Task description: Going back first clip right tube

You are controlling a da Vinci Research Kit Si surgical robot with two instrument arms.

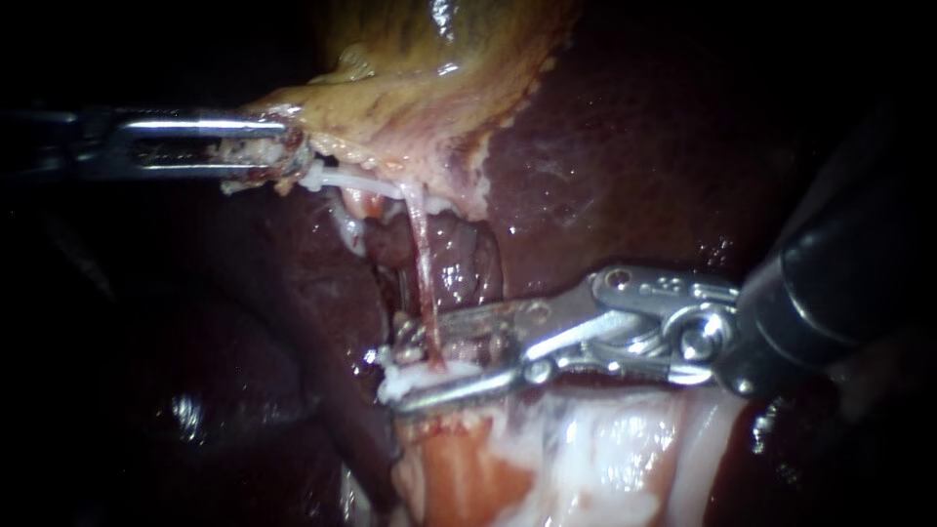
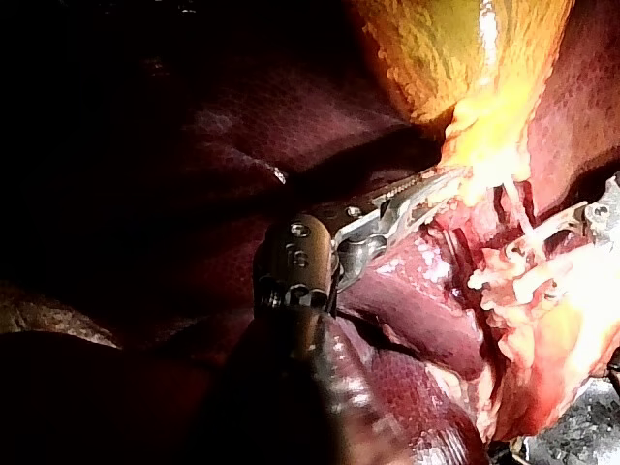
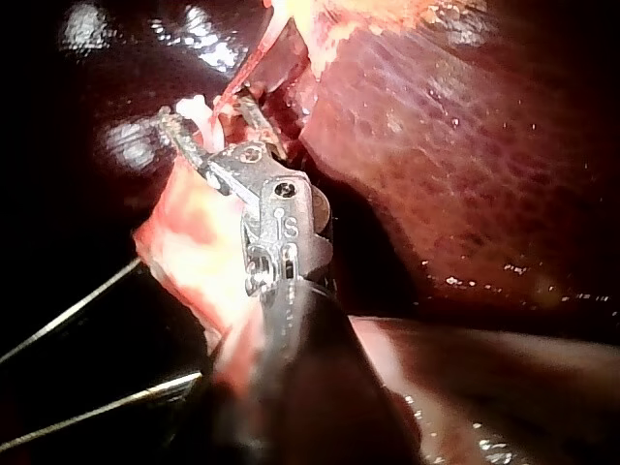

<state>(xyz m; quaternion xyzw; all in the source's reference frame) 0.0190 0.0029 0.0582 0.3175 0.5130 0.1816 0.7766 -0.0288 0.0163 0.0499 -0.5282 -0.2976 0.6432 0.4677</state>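
Two jaws of right instrument [image 1: 395, 366] open, tube [image 1: 422, 263] between; left instrument [image 1: 273, 153] holds gallbladder [image 1: 420, 88].

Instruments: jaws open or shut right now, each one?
Left instrument: shut on the gallbladder edge.
Right instrument: open, tube between its jaws.

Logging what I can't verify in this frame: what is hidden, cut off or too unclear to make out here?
Endoscope view: whether a clip sits on the tube; blood and pale tissue at the right instrument mask it.
Left wrist view: where the left instrument meets the gallbladder; glare washes it out.
Right wrist view: the tube ahead of the right instrument's jaws; small and blurred.
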